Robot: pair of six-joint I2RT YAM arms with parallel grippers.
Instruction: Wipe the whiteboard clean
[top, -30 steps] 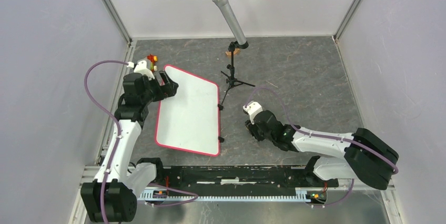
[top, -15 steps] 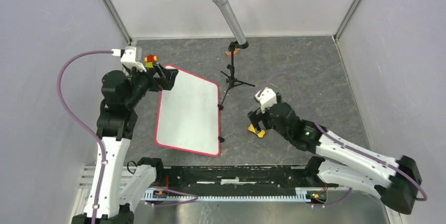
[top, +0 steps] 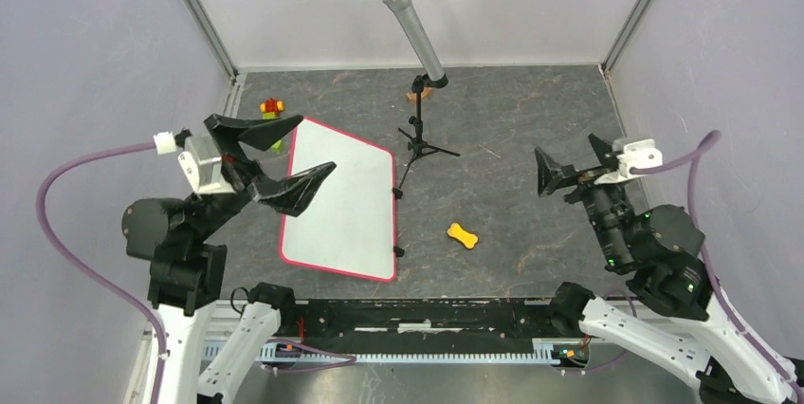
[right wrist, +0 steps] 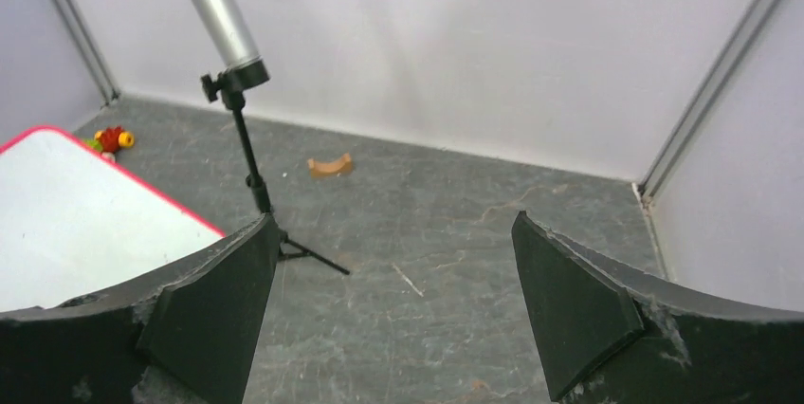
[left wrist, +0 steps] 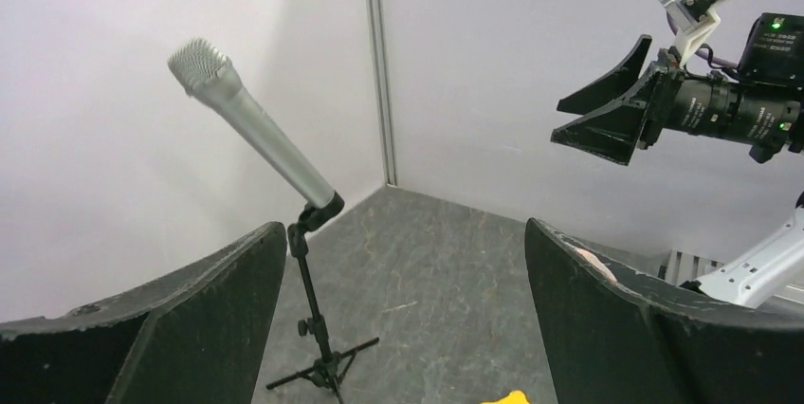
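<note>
The whiteboard (top: 346,205) lies flat on the grey floor left of centre, blank white inside its red-pink rim; its corner shows at the left of the right wrist view (right wrist: 76,214). My left gripper (top: 318,143) is raised above the board's far left part, open and empty, and in its own view (left wrist: 406,233) it faces across the cell. My right gripper (top: 572,159) is lifted high at the right, open with nothing between its fingers (right wrist: 393,233). A small yellow bone-shaped piece (top: 462,234) lies on the floor right of the board, touched by neither gripper.
A silver microphone (top: 414,27) leans on a black tripod stand (top: 418,146) just beyond the board's far right corner. A small red, yellow and green toy (top: 273,108) sits by the far left corner. An orange curved piece (top: 417,93) lies behind the stand. Walls enclose three sides.
The right gripper opened, left the yellow piece on the floor, and rose back to the right. The left gripper lifted off the board's far left corner and drew back, still open.
</note>
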